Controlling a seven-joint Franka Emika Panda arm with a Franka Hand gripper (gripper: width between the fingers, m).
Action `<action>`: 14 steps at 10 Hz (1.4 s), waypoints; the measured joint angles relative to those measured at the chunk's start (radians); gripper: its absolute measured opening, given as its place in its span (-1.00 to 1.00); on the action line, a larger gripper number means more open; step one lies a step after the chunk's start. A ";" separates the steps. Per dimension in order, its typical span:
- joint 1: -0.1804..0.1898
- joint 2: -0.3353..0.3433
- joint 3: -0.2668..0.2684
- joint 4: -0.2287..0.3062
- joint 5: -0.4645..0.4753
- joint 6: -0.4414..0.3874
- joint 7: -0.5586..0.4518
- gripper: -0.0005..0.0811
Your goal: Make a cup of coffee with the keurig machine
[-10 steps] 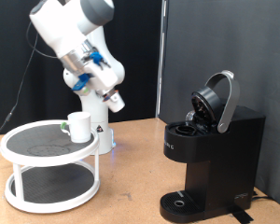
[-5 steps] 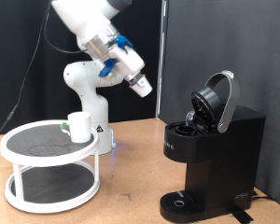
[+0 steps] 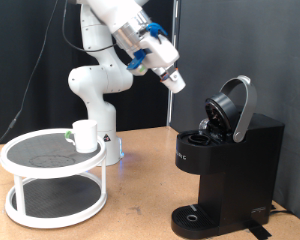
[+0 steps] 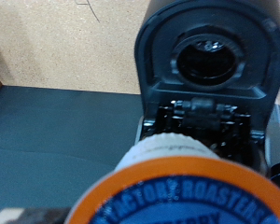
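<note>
The black keurig machine (image 3: 230,165) stands at the exterior view's right with its hinged lid (image 3: 238,104) raised and the pod chamber open. My gripper (image 3: 175,82) is up in the air, to the upper left of the open lid, shut on a small pod (image 3: 177,85). In the wrist view the pod's blue-orange top (image 4: 189,191) fills the foreground, and the open brew head (image 4: 209,65) of the machine lies straight beyond it. The white mug (image 3: 85,135) stands upright on the top tier of a round stand at the exterior view's left, far from the gripper.
The white two-tier round stand (image 3: 30,170) with dark shelves takes up the exterior view's lower left. The arm's white base (image 3: 102,140) stands behind it. A wooden tabletop (image 3: 140,200) lies between stand and machine. A black curtain hangs behind.
The arm has swung from above the stand to the exterior view's right and upward, carrying the pod to a spot near the machine's open lid. Mug and machine have not moved.
</note>
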 joint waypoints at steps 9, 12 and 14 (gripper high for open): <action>0.006 0.080 0.087 -0.051 -0.038 0.102 0.014 -0.04; 0.008 0.105 0.130 -0.092 -0.050 0.160 0.014 -0.04; 0.008 0.119 0.150 -0.115 -0.059 0.197 0.014 -0.04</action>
